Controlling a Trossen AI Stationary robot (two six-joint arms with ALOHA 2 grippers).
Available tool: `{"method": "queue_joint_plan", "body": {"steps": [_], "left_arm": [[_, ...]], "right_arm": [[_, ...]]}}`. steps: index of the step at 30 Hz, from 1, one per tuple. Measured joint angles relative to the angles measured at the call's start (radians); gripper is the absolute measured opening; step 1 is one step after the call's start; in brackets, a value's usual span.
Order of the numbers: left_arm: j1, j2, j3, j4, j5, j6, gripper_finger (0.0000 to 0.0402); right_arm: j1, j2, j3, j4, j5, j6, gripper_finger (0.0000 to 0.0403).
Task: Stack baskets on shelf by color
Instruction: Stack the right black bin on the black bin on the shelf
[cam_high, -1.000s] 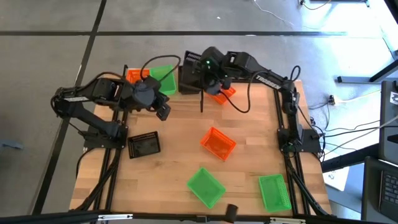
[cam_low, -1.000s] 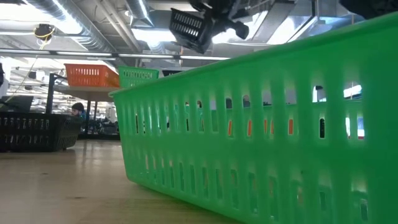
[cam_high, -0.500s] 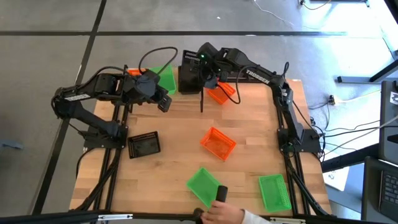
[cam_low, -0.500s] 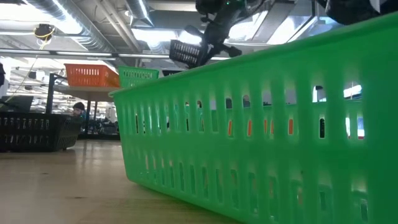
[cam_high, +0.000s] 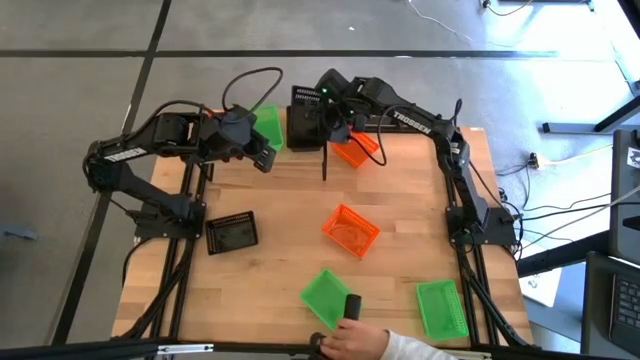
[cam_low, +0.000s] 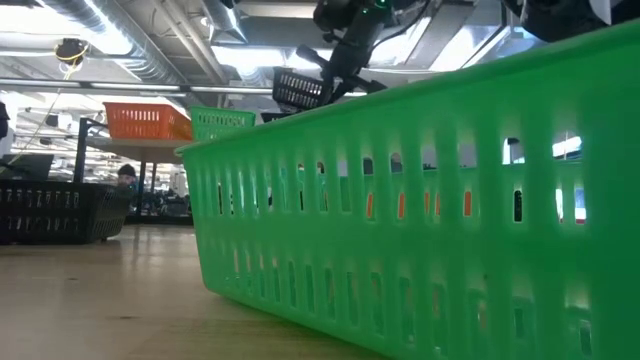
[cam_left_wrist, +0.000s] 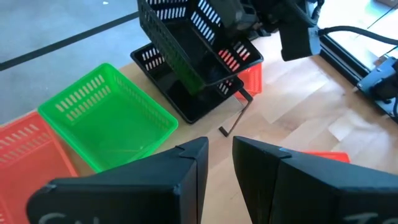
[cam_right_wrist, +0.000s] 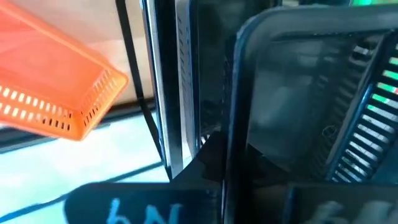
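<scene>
The right gripper (cam_high: 322, 118) is clamped on the rim of a black lattice-walled plastic basket (cam_left_wrist: 180, 40) and holds it tilted above a second black basket (cam_left_wrist: 186, 99) that already rests on the light wooden shelf board (cam_high: 300, 150) at the far edge of the tabletop. Over the past second the held basket has travelled from a higher position to just above the resting one, so nesting appears close to completion, pending release.

The left gripper (cam_left_wrist: 217, 168) hovers near the shelf, beside the bright green basket (cam_left_wrist: 106, 118) standing on it. Its fingers stand slightly apart and hold nothing. It has drawn a little further toward the shelf.

An orange basket (cam_left_wrist: 25, 155) sits on the shelf beside the green one. Another orange basket (cam_high: 355, 150) lies tilted just beside the shelf, under the right arm, near a thin black upright (cam_high: 323, 160).

Well away from the shelf lie a third black basket (cam_high: 232, 233), an orange basket (cam_high: 350, 230) and two green baskets (cam_high: 328, 296) (cam_high: 441, 308). A person's hand (cam_high: 357, 340) holding a dark object has come in at the near edge, beside the nearer green basket; this could obstruct later pickups.
</scene>
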Motion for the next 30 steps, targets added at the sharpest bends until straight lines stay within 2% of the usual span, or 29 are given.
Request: {"method": "queue_joint_plan", "body": {"steps": [5,11,19,25,30], "left_arm": [[0.000,-0.013,0.000,-0.007,0.001,0.000,0.0066],[-0.001,-0.043,-0.001,-0.007,0.001,0.000,0.0066],[-0.001,-0.072,0.000,-0.001,-0.001,0.000,0.0066],[-0.001,-0.076,0.000,-0.002,0.000,0.000,0.0066],[-0.001,-0.075,0.000,-0.003,0.000,0.000,0.0066]], "right_arm": [[0.000,0.000,0.000,-0.004,-0.081,0.029,0.0010],[0.000,0.000,0.000,0.008,-0.093,0.104,0.0027],[-0.025,0.000,0.000,0.015,-0.122,0.083,0.0053],[-0.029,0.000,0.000,0.015,-0.130,0.028,0.0053],[-0.031,0.004,0.000,0.012,-0.137,0.031,0.0034]]}}
